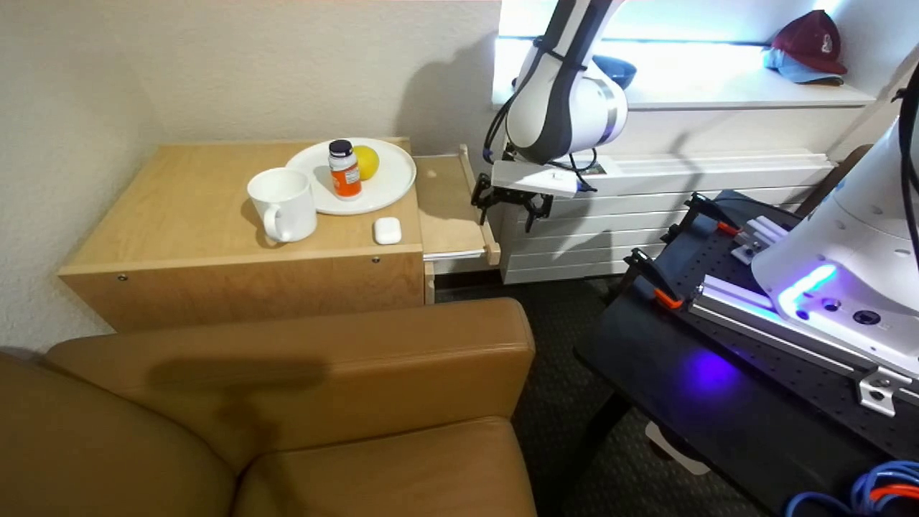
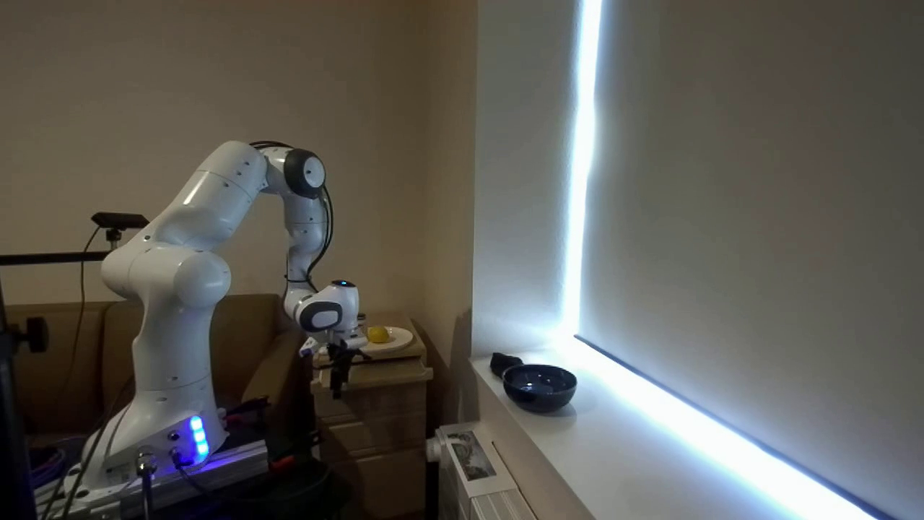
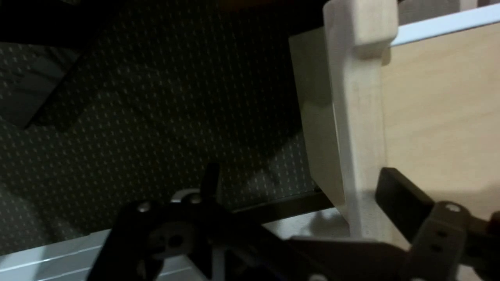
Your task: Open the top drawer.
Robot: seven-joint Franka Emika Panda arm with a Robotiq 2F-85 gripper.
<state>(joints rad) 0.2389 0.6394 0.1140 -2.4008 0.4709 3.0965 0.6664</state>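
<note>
Where the cabinet (image 1: 273, 283) and its worktop (image 1: 194, 194) ended, the top drawer (image 1: 445, 194) jutted out. A white plate (image 1: 393, 176) lay near that edge. The end effector (image 1: 506, 223) hung with fingers (image 3: 402, 203) spread, the drawer front (image 3: 363, 117) between them in the wrist view. A mug (image 1: 287, 201) stood beside the plate; upon the plate were a bottle (image 1: 345, 169) and yellow fruit (image 1: 368, 163).

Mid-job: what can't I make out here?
Wrist view: the rest of the top drawer, cut off by the right edge.
Wrist view: whether the gripper touches it; a finger hides any contact.
In an exterior view: the cabinet's lower side, behind the sofa arm.
In an exterior view: the bottle's label text, too small.
</note>
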